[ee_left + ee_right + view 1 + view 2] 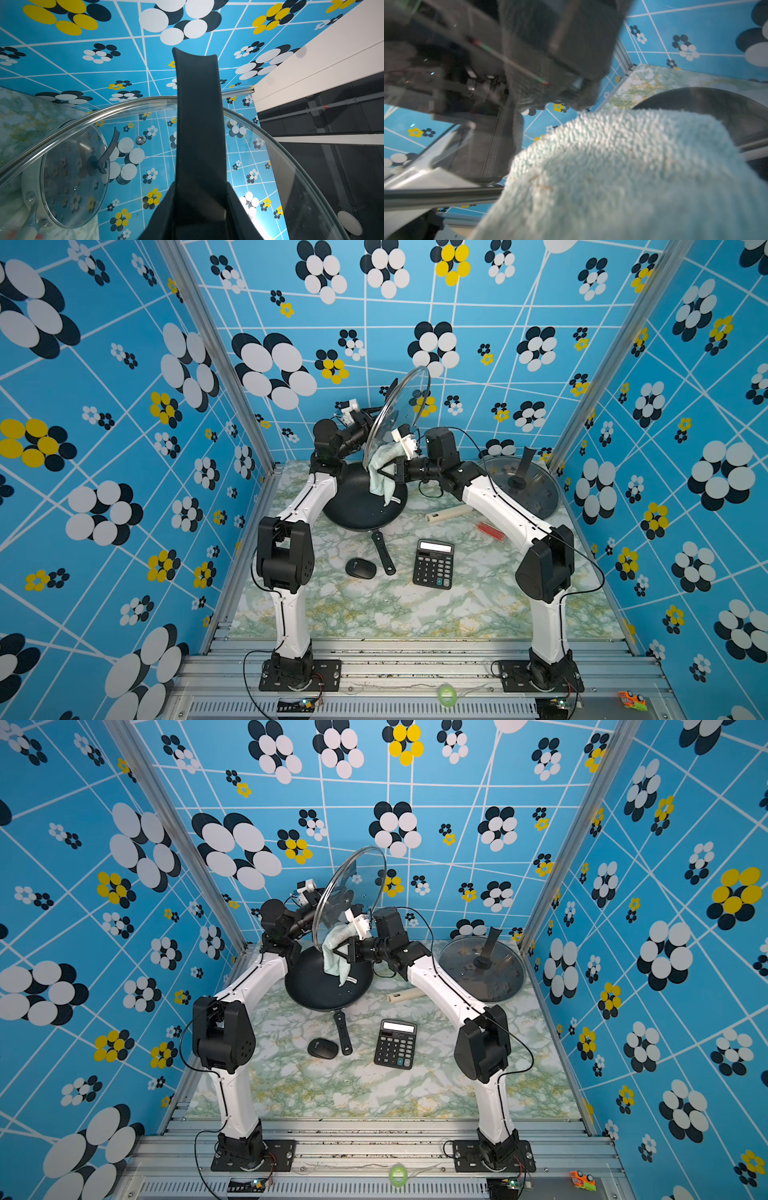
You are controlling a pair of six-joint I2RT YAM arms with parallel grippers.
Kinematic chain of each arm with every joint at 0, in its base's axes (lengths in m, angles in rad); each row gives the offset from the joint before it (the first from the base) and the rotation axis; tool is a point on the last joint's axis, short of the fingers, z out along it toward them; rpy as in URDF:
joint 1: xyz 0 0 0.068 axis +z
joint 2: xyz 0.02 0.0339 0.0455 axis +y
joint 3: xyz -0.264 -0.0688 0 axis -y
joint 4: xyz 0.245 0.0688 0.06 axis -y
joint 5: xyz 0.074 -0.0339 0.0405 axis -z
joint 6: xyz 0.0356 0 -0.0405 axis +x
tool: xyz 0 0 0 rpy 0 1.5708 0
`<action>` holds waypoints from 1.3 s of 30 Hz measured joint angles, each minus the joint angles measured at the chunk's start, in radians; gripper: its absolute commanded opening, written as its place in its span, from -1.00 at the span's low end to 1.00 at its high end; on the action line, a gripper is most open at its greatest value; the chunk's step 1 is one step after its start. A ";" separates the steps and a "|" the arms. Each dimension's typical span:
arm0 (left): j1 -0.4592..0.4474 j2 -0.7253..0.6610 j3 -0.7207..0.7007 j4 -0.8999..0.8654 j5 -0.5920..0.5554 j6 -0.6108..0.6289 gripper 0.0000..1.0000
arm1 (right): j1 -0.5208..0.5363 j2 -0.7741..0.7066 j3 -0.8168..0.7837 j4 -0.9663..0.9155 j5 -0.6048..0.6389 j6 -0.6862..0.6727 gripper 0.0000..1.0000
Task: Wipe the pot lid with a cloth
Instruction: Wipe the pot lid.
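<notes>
The left claw is clamped on the black strap handle of the round clear-glass pot lid, holding it up on edge and tilted, with the black frying pan below. The right claw is pressed together, pinching the pale mint-green terry cloth. The cloth bunches ahead of its tips, apparently against the lid's lower glass, and trails down beneath. To wipe well, press lightly and sweep in overlapping strokes from the rim nearest the right claw to the far edge, while the left claw grips firmly so the lid cannot swing
</notes>
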 measured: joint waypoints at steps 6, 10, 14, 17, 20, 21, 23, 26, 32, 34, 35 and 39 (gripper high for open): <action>-0.008 0.000 0.008 0.021 -0.003 0.000 -1.00 | -0.020 0.002 0.180 -0.002 0.029 -0.023 -1.00; -0.010 0.000 0.008 0.033 -0.016 -0.007 -1.00 | -0.049 0.041 0.310 -0.001 0.063 -0.022 -1.00; -0.011 0.000 0.007 0.034 -0.026 -0.012 -1.00 | -0.093 0.108 0.405 0.012 0.072 0.002 -1.00; -0.011 0.000 0.008 0.031 -0.037 -0.011 -1.00 | -0.128 0.171 0.442 0.029 0.074 0.020 -1.00; -0.011 0.004 0.008 0.027 -0.043 -0.010 -1.00 | -0.148 0.220 0.446 0.031 0.076 0.040 -1.00; -0.011 0.006 0.008 0.025 -0.047 -0.010 -1.00 | -0.150 0.234 0.446 0.031 0.075 0.048 -1.00; -0.010 0.010 0.008 0.021 -0.052 -0.010 -1.00 | -0.149 0.246 0.436 0.029 0.075 0.057 -1.00; -0.010 0.013 0.008 0.017 -0.052 -0.007 -1.00 | -0.140 0.235 0.388 0.030 0.076 0.056 -1.00; -0.010 0.013 0.008 0.026 -0.048 0.008 -1.00 | -0.098 0.154 0.259 0.027 0.077 0.048 -1.00; -0.010 0.013 0.008 0.029 -0.047 0.008 -1.00 | -0.079 0.122 0.224 0.027 0.076 0.048 -1.00; -0.010 0.013 0.008 0.031 -0.048 0.008 -1.00 | -0.069 0.108 0.215 0.025 0.074 0.046 -1.00; -0.010 0.013 0.011 0.043 -0.048 0.008 -1.00 | -0.048 0.070 0.214 0.021 0.061 0.045 -1.00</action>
